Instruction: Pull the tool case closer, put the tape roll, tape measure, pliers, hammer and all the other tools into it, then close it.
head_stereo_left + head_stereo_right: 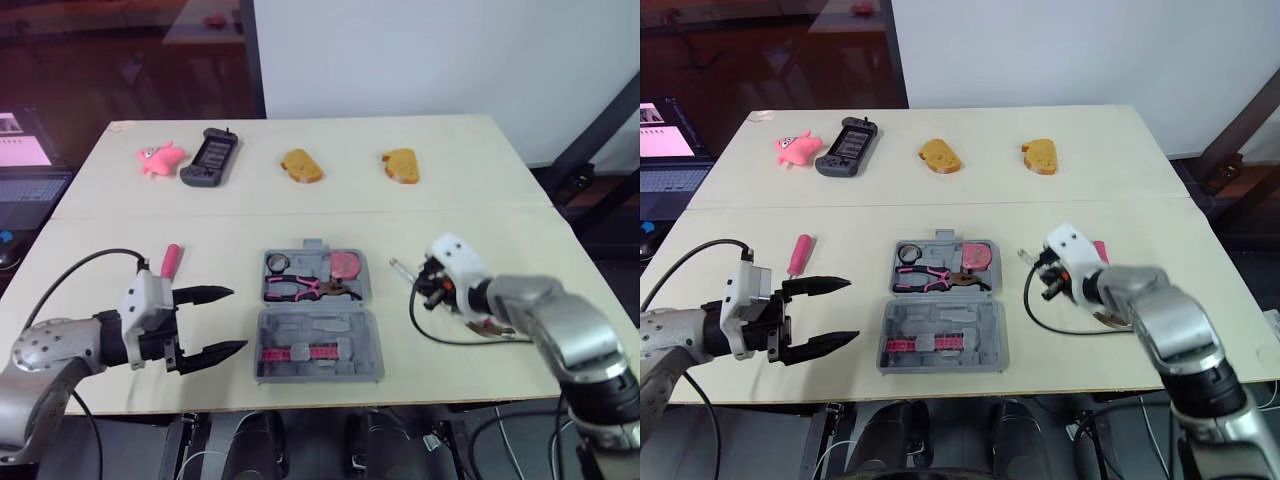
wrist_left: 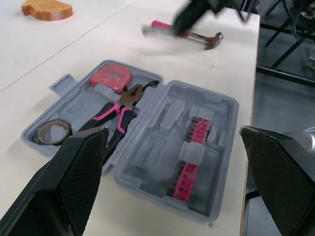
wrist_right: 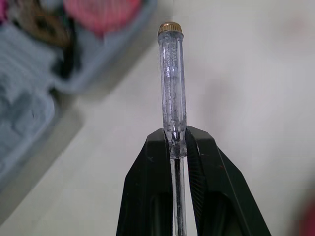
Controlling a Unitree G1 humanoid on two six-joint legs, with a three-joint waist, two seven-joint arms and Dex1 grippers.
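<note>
Beside the tool case (image 1: 350,325), right gripper (image 3: 175,140) clamps screwdriver (image 3: 171,78); left gripper (image 1: 238,319) gapes.

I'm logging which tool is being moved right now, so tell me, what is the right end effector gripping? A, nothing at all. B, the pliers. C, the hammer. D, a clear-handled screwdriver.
D: the right end effector is shut on a clear-handled screwdriver, while the pliers lie in the case and the hammer lies on the table.
</note>
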